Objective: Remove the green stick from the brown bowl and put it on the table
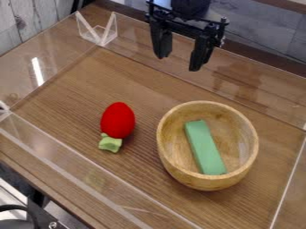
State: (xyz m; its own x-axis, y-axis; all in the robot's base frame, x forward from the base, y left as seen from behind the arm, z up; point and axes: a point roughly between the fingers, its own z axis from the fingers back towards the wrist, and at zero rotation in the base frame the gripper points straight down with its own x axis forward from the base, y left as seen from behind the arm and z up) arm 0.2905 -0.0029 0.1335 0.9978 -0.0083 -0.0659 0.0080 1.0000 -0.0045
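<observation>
Black, curved hardware sits at seven o'clock. The flat mint-green stick, inside the round light-brown wooden bowl, lies toward six o'clock from the spread black claw, long axis eleven-to-five.

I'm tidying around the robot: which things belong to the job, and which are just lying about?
Job:
- green stick
- brown bowl
- table

Lying about:
- red strawberry toy
</observation>
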